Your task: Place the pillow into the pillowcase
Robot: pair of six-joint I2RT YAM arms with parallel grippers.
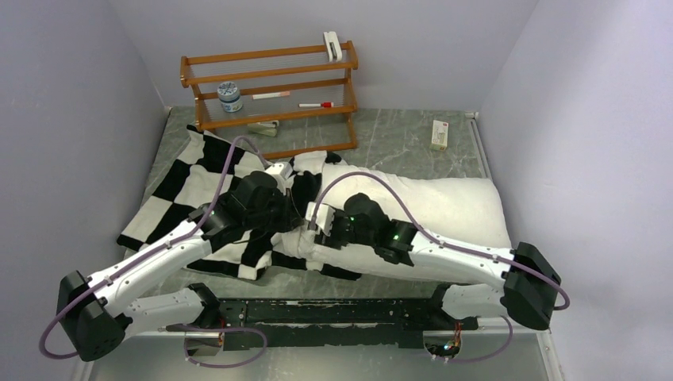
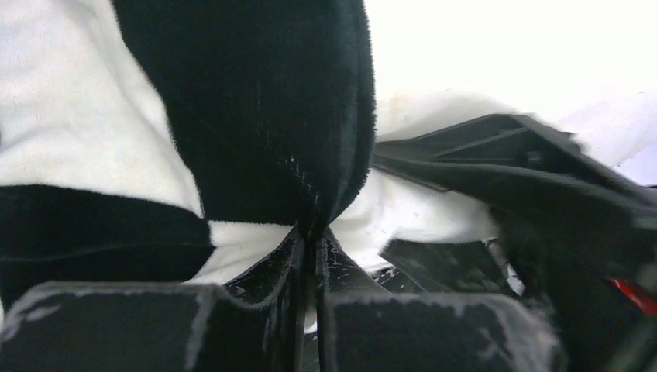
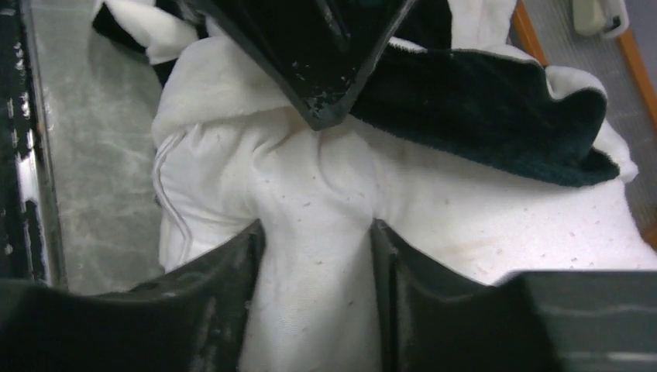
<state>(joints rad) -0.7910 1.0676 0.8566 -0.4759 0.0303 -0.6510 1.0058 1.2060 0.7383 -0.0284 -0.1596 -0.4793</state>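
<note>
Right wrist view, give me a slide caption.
Right gripper pinches a fold of the white pillow beside the checkered pillowcase.

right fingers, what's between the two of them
A bunched fold of the white pillow fills the gap, touching both fingers; the right wrist view shows it.

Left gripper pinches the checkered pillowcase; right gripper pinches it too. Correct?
No: the right gripper grips a fold of the white pillow, not the pillowcase, as the right wrist view shows. The left gripper does pinch the pillowcase.
</note>
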